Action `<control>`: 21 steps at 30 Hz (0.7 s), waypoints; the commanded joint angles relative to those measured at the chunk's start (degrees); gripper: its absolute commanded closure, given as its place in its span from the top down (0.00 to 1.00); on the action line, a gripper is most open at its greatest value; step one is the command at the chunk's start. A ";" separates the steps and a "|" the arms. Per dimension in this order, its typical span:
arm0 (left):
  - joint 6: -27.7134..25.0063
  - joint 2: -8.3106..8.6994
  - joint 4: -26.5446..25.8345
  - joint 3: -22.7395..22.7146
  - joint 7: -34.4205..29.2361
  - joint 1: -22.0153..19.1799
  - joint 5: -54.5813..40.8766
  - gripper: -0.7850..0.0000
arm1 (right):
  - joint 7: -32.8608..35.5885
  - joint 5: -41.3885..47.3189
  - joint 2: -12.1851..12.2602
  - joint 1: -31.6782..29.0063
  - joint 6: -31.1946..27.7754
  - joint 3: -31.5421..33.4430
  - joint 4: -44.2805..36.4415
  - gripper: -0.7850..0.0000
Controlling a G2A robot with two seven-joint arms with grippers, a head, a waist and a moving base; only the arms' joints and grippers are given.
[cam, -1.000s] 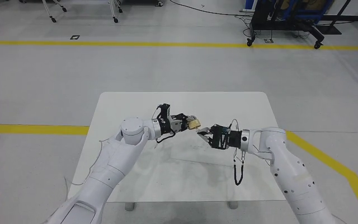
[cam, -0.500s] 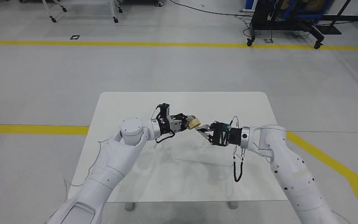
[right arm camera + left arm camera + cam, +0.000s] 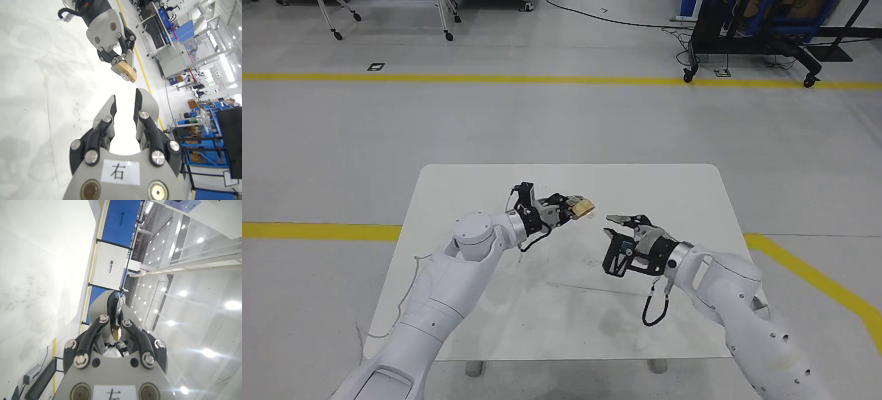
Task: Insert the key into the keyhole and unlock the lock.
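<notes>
While the left gripper (image 3: 122, 62) clamps a brass padlock (image 3: 129, 73) above the white table (image 3: 472, 190), the right gripper (image 3: 125, 95), wearing a white one-character label (image 3: 120, 171), gapes empty nearby.

Brass-gold lock (image 3: 126, 70) at the left tool (image 3: 123, 63), silvery key (image 3: 125, 76) glinting! Both it and the right tool (image 3: 125, 99): pale grey, black links. White desk (image 3: 28, 75), dark specks. Yellow floor stripe (image 3: 542, 77).
</notes>
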 commanded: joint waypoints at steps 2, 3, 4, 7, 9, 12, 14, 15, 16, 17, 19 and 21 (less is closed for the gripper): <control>-0.16 -0.04 -0.42 0.22 0.89 0.20 0.84 0.00 | 3.09 -3.00 -0.38 -0.04 3.91 -2.55 -1.01 0.20; -0.17 -0.05 -0.56 0.26 1.13 0.32 0.95 0.00 | 3.75 -3.59 -0.51 -0.04 5.01 -3.27 -1.12 0.20; -0.25 -0.07 -0.73 0.30 1.27 0.42 1.05 0.00 | 4.54 -4.17 -0.64 0.05 5.77 -3.98 -1.13 0.20; -0.22 -0.08 -0.95 0.31 1.35 0.55 1.29 0.00 | 6.59 -4.78 -1.02 1.22 5.88 -6.05 -0.69 0.25; -0.11 -0.08 -0.99 0.30 1.28 0.56 1.42 0.00 | 7.22 -4.75 -1.26 2.10 5.98 -7.08 -0.22 0.27; -0.05 -0.10 -1.05 0.25 1.27 0.59 1.47 0.00 | 7.90 -4.33 -1.54 3.15 5.96 -7.96 0.60 0.29; -0.09 -0.10 -1.14 0.35 0.89 0.64 1.64 0.00 | 8.54 -4.28 -1.67 3.77 5.63 -8.32 1.08 0.28; -0.12 -0.10 -1.16 0.37 0.70 0.64 1.77 0.00 | 8.95 -4.35 -1.73 4.08 5.47 -8.48 1.15 0.28; -0.16 -0.09 -1.18 0.38 0.60 0.63 1.92 0.00 | 9.29 -4.38 -1.79 4.30 5.41 -8.66 1.22 0.27; -0.20 -0.09 -1.22 0.40 0.52 0.61 2.07 0.00 | 9.55 -4.44 -1.85 4.49 5.44 -8.78 1.29 0.27; -0.16 -0.09 -1.22 0.40 0.44 0.61 2.20 0.00 | 9.92 -4.37 -1.95 4.75 5.49 -8.99 1.45 0.26; -0.11 -0.09 -1.23 0.35 0.43 0.61 2.27 0.00 | 10.19 -4.29 -2.04 4.93 5.59 -9.12 1.69 0.24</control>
